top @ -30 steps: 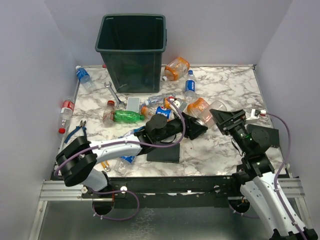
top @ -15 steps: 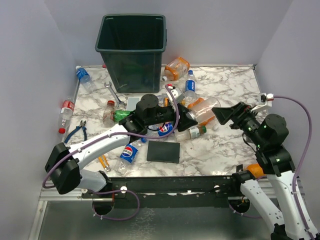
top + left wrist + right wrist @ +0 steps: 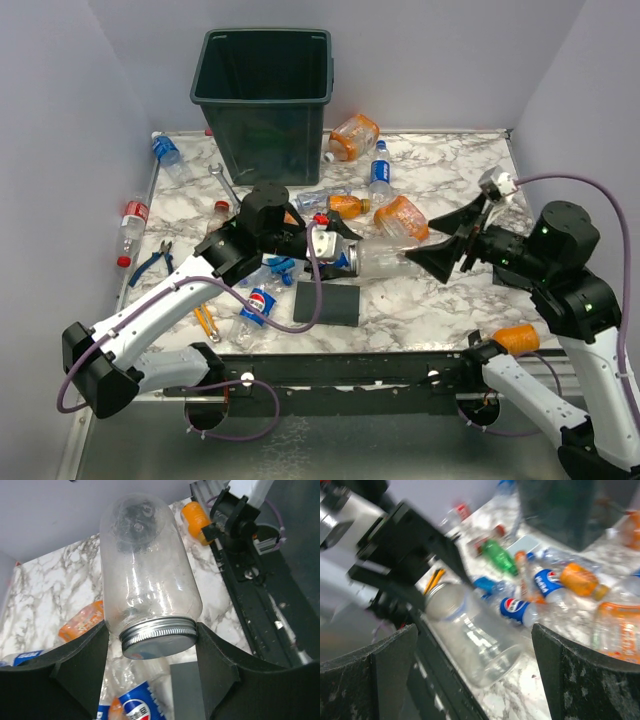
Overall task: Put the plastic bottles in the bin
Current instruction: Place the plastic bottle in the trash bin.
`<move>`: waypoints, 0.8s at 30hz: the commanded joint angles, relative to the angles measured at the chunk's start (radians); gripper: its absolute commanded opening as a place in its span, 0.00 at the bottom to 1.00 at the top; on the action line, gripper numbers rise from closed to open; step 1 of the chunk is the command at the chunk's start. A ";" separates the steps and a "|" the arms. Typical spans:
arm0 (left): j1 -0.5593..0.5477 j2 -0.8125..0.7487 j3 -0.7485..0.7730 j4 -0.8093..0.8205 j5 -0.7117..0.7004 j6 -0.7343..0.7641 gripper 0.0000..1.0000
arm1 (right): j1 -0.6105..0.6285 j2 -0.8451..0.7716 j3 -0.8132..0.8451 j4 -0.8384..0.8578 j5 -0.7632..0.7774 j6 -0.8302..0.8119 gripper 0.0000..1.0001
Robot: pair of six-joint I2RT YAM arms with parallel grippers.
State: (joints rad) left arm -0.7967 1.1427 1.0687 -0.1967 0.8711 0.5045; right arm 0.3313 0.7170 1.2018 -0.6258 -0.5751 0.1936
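Observation:
My left gripper (image 3: 335, 250) (image 3: 152, 640) is shut on the silver-lidded end of a wide clear plastic bottle (image 3: 378, 257) (image 3: 147, 575), holding it level above the table. The bottle's base points at my right gripper (image 3: 420, 243) (image 3: 474, 626), which stands wide open with a finger to each side of the base and no contact showing. The dark green bin (image 3: 262, 95) stands at the back. More plastic bottles lie on the marble: an orange one (image 3: 352, 137), a blue-capped one (image 3: 380, 178), an orange-labelled one (image 3: 400, 215) and a Pepsi one (image 3: 255, 305) (image 3: 520, 610).
A flat black plate (image 3: 327, 303) lies below the held bottle. A wrench (image 3: 228, 185) and blue-handled pliers (image 3: 152, 262) lie on the left. Two bottles (image 3: 168, 152) (image 3: 130, 222) rest at the left edge. Walls close in on three sides.
My left gripper has drawn back to the left and raised the clear bottle a little higher. My right arm has risen and turned its open gripper toward the bottle's base.

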 commanded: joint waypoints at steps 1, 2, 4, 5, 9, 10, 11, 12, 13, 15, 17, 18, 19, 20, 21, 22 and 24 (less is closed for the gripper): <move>0.034 0.055 0.103 -0.213 0.077 0.335 0.00 | 0.081 0.077 0.037 -0.128 -0.163 -0.133 0.99; 0.033 0.065 0.123 -0.248 0.071 0.365 0.00 | 0.098 0.095 0.049 -0.140 -0.162 -0.144 1.00; 0.032 0.069 0.144 -0.283 0.053 0.404 0.00 | 0.130 0.125 0.066 -0.164 -0.151 -0.168 1.00; 0.031 0.066 0.147 -0.290 0.045 0.418 0.00 | 0.150 0.139 0.073 -0.175 -0.141 -0.180 1.00; 0.020 0.061 0.161 -0.316 0.018 0.459 0.00 | 0.201 0.197 0.083 -0.203 -0.084 -0.221 1.00; 0.016 0.062 0.166 -0.327 0.015 0.468 0.00 | 0.209 0.207 0.084 -0.207 -0.054 -0.229 0.99; 0.008 0.063 0.170 -0.335 0.013 0.476 0.00 | 0.214 0.215 0.086 -0.212 -0.018 -0.238 0.99; 0.003 0.061 0.172 -0.343 0.011 0.483 0.00 | 0.221 0.222 0.090 -0.216 0.002 -0.248 0.99; -0.003 0.061 0.171 -0.347 0.008 0.487 0.00 | 0.224 0.228 0.093 -0.220 0.015 -0.257 0.98; -0.011 0.059 0.171 -0.357 0.004 0.500 0.00 | 0.229 0.234 0.096 -0.225 0.024 -0.272 0.97; -0.012 0.057 0.172 -0.359 0.000 0.506 0.00 | 0.241 0.244 0.088 -0.231 0.022 -0.288 0.97; -0.012 0.056 0.177 -0.362 0.001 0.510 0.00 | 0.250 0.249 0.079 -0.233 0.035 -0.292 0.97; -0.010 0.058 0.184 -0.365 0.006 0.513 0.00 | 0.258 0.254 0.069 -0.234 0.052 -0.294 0.96; -0.012 0.060 0.190 -0.368 0.012 0.516 0.00 | 0.268 0.257 0.058 -0.233 0.062 -0.298 0.96; -0.013 0.060 0.195 -0.368 0.018 0.519 0.00 | 0.278 0.260 0.049 -0.234 0.073 -0.300 0.96; -0.013 0.062 0.201 -0.368 0.019 0.520 0.00 | 0.286 0.262 0.039 -0.234 0.080 -0.302 0.96; -0.013 0.068 0.216 -0.369 0.021 0.524 0.00 | 0.307 0.269 0.024 -0.236 0.082 -0.306 0.96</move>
State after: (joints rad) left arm -0.8059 1.2133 1.2278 -0.5507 0.8730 0.9867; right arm 0.6048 0.9733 1.2545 -0.8227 -0.5457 -0.0803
